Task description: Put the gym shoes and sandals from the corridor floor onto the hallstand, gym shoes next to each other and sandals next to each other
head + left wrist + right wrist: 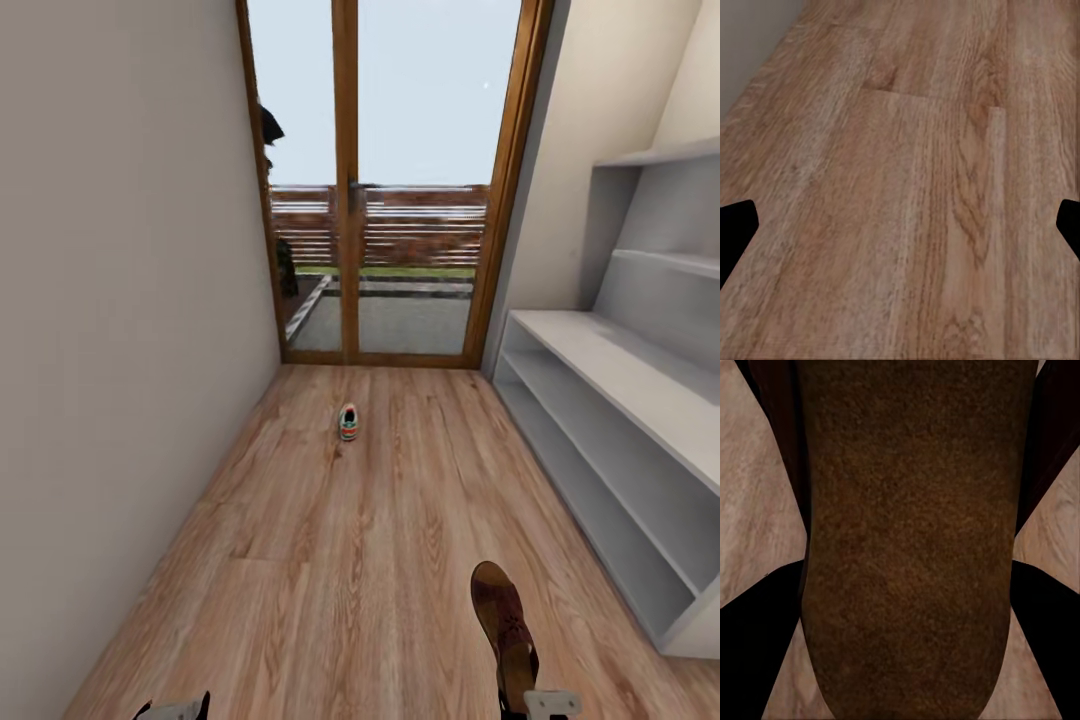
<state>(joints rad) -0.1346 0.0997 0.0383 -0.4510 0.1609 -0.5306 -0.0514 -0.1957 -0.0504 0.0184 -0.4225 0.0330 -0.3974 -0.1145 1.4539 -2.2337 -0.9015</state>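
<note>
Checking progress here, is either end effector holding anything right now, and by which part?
The right end effector is shut on a sandal, apparently near its heel end; the exact grip spot is hidden. The left end effector is open over bare floor.

A narrow corridor with a light brown wood-grain plank floor (pixel 330 560) ends at a tall glazed double door in a warm brown wooden frame (pixel 347 200), through which pale sky, a slatted wooden fence (pixel 420 225) and a paved patio (pixel 400 322) show. Left of the door runs a plain off-white wall (pixel 120 300). Right of the door, against a cream wall (pixel 600 90), stands a pale-grey open shelving unit (pixel 600 400) with two low tiers and staggered upper shelves.
</note>
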